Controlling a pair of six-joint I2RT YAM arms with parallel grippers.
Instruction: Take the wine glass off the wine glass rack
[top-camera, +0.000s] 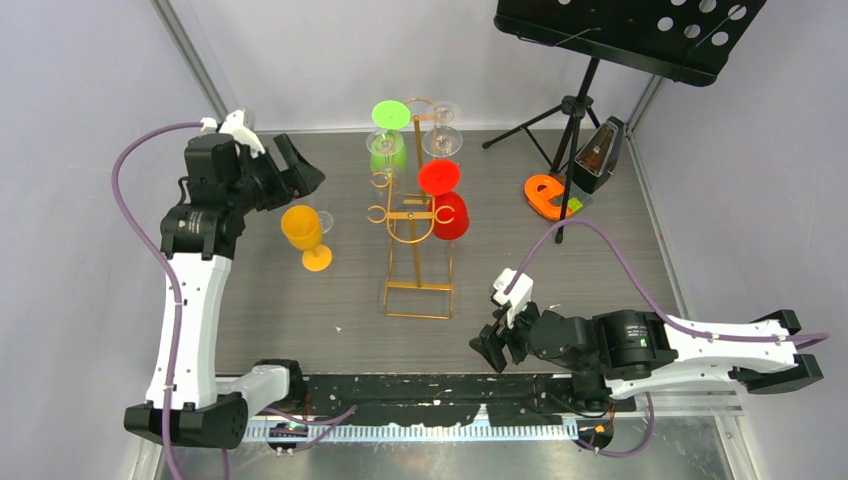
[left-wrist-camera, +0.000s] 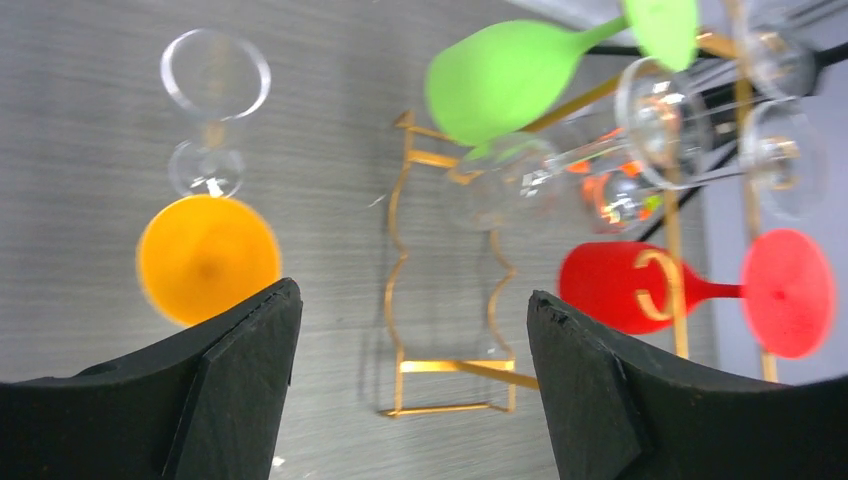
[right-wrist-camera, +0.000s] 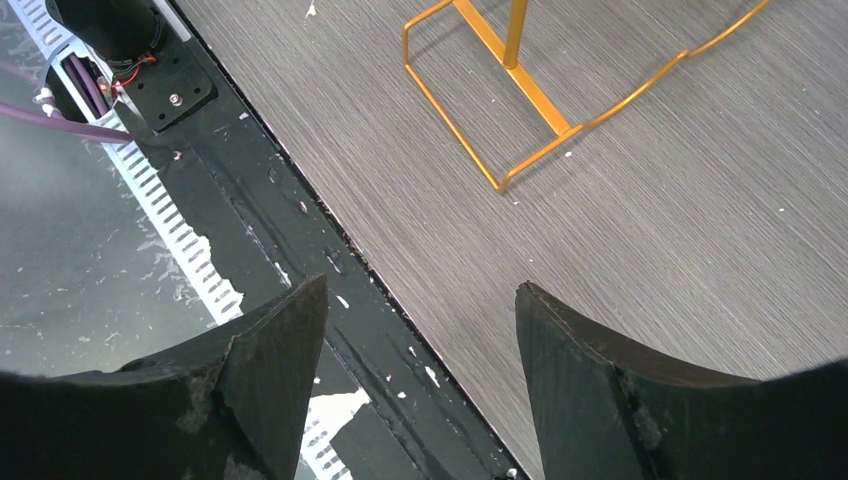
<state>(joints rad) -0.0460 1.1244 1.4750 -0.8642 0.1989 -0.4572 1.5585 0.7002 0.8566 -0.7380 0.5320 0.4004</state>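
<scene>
— One glass at least is off: the orange wine glass (top-camera: 305, 232) stands upright on the table (top-camera: 600, 280), left of the wine glass rack (top-camera: 410, 214) and apart from it.

— Is anything gripping it?

— No. The left gripper (left-wrist-camera: 410, 292) hangs just above and beside it with its jaws apart and nothing between them. The left wrist view shows the orange bowl below the left finger, untouched.

— And the other arm?

— The right gripper (right-wrist-camera: 420, 283) is spread too, empty, well above the table's near edge, well away from the glasses. Only the rack's wire base shows in its camera.

— So the job looks done?

— For that glass, I'd say so: it is placed and let go. A clear glass (top-camera: 324, 220) sits just beside it, also off the rack.

— What is left on the hooks?

— A green glass (top-camera: 388, 150), a red glass (top-camera: 450, 213) and some clear ones (top-camera: 443, 140) hang upside down. If the task means one glass, what remains is drawing the left arm clear without knocking the orange one.
</scene>
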